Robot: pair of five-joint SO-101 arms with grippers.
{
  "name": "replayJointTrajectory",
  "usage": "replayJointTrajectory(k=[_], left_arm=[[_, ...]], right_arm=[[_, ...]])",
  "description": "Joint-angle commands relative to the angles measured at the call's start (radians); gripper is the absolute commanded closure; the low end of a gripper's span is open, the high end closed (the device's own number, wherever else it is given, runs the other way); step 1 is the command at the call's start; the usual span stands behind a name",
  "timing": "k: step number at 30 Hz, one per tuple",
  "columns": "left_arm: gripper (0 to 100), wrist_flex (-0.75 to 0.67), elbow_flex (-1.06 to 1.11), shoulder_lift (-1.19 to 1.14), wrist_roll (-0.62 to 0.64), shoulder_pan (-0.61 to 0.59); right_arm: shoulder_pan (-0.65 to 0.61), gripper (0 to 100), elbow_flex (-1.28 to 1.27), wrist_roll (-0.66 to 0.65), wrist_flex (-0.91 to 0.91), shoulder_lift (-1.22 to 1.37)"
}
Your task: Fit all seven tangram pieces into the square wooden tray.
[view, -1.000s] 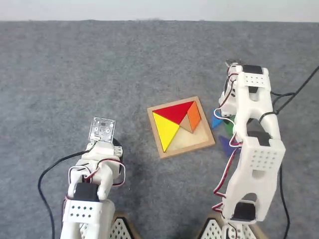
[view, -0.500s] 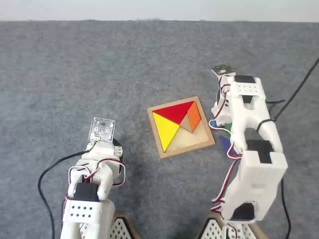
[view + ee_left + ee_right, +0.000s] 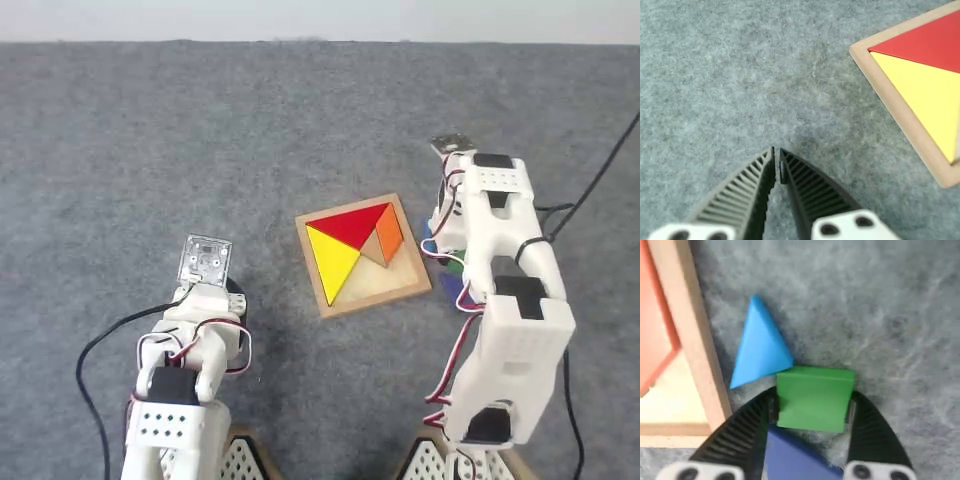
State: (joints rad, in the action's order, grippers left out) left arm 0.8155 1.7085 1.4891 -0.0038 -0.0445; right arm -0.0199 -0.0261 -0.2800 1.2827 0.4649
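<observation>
1. Sitting mid-bench between the two arms, the square wooden tray (image 3: 378, 300) lies turned at an angle to the bench (image 3: 150, 130) edges.
2. Tray contents: a large red triangle (image 3: 352, 225) along the far side, a large yellow triangle (image 3: 332, 260) along the side facing the left arm, and an orange piece (image 3: 390, 235) against the side facing the right arm. A small brownish triangle (image 3: 372, 250) shows between them; whether it is a piece cannot be told.
3. The tray's near corner, towards the right arm, is bare pale wood.
4. Loose pieces lie on the bench just outside the tray, on the right arm's side: a light blue triangle (image 3: 760, 347), a green square (image 3: 812, 399) and a dark blue piece (image 3: 790, 455).
5. The light blue triangle is just beside the tray rim, and one corner meets the green square. The dark blue piece lies against the square's opposite edge.
6. Right arm (image 3: 510, 290): stretched forward beside the tray, wrist pointing down over the loose pieces. The right jaws are closed against two opposite sides of the green square, which rests on the bench.
7. Left arm (image 3: 190, 340): folded back near its base, well apart from the tray. The left jaws are narrow, tips almost touching, holding nothing, aimed at bare bench short of the tray's corner.
8. Open room: grey bench extends on the far side and on the left arm's side of the tray.
</observation>
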Motion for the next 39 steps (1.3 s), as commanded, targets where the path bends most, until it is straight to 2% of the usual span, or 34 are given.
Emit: replayJointTrajectory(k=[1,6,11,15,18,27,39], left_arm=[[99,0.0,-0.019,0.012,0.005,-0.003],[99,0.0,-0.019,0.012,0.005,-0.003],[99,0.0,-0.019,0.012,0.005,-0.003],[99,0.0,-0.019,0.012,0.005,-0.003],[99,0.0,-0.019,0.012,0.005,-0.003],[99,0.0,-0.019,0.012,0.005,-0.003],[99,0.0,-0.019,0.012,0.006,-0.003]], right_arm=[[-0.008,91.9,0.0,0.02,-0.004,-0.105],[-0.07,92.0,-0.006,0.012,0.025,-0.294],[-0.229,92.0,-0.003,0.008,0.09,-0.438],[-0.378,92.0,-0.008,-0.089,0.119,-0.417],[-0.441,92.3,-0.008,-0.16,0.117,-0.344],[-0.506,92.0,-0.032,-0.321,0.104,-0.209],[-0.503,91.8,-0.072,-0.373,0.068,-0.199]])
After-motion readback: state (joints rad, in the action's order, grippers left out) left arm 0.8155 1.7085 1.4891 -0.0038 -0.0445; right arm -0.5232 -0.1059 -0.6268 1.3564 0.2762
